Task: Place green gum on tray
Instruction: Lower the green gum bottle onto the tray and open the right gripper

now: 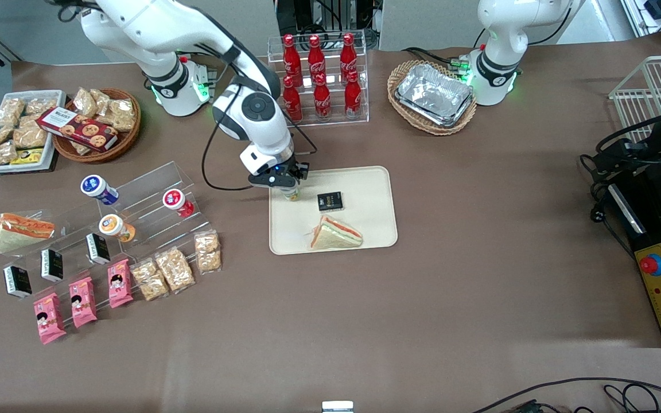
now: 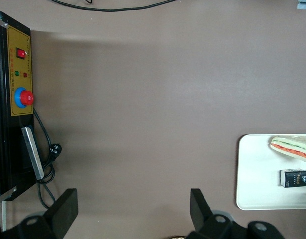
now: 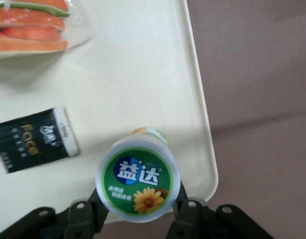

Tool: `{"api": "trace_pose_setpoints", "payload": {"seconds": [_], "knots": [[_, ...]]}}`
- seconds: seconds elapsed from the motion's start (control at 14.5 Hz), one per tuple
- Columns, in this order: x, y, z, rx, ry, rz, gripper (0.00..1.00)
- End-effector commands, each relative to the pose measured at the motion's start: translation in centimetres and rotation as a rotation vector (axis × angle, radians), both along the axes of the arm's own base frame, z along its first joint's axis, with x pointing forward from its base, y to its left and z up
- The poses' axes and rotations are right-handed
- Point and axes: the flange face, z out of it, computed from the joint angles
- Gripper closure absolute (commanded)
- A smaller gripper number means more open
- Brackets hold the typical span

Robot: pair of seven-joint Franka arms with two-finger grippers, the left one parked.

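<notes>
Your gripper (image 1: 288, 184) is clenched on the green gum (image 3: 138, 184), with 1 finger on each side of the lid, and it holds the bottle upright over the corner of the tray (image 1: 376, 229) that lies toward the working arm's end and farther from the front camera. From these views you cannot tell whether the bottle's base is touching the tray floor, so judge the step in hand as the set-down. Lower straight down, keep the bottle vertical, and release only when the base bears on the floor; then retract vertically so the fingers do not tip it. The bottle sits near the tray's rim (image 3: 208, 149) at that corner, so keep it inside the rim and do not drift outward. 2 items already lie on the tray: a small black packet (image 1: 330, 201) just beside the bottle, and a wrapped triangular sandwich (image 1: 335, 234) nearer the front camera. The packet is the closer obstruction; the finger on its side should clear it when you open. The acrylic rack of cola bottles (image 1: 319, 77) stands apart from the tray and does not interfere.
</notes>
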Motion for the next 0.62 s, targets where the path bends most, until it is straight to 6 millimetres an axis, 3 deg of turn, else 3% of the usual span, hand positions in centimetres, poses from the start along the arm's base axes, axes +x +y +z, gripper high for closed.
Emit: {"api": "trace_pose_setpoints", "payload": {"seconds": [0.0,0.07,0.14,0.21,0.41,0.55], "knots": [[0.0,1.0,-1.6,-0.007,-0.049,-0.008,0.57],[-0.1,1.0,-1.6,-0.008,-0.052,-0.005,0.5],[0.0,1.1,-1.6,-0.008,-0.053,-0.007,0.19],[0.2,1.0,-1.5,-0.008,-0.057,-0.003,0.0],[0.7,1.3,-0.4,-0.015,-0.072,0.007,0.0],[2.5,1.3,4.0,-0.001,-0.148,-0.021,0.0]]}}
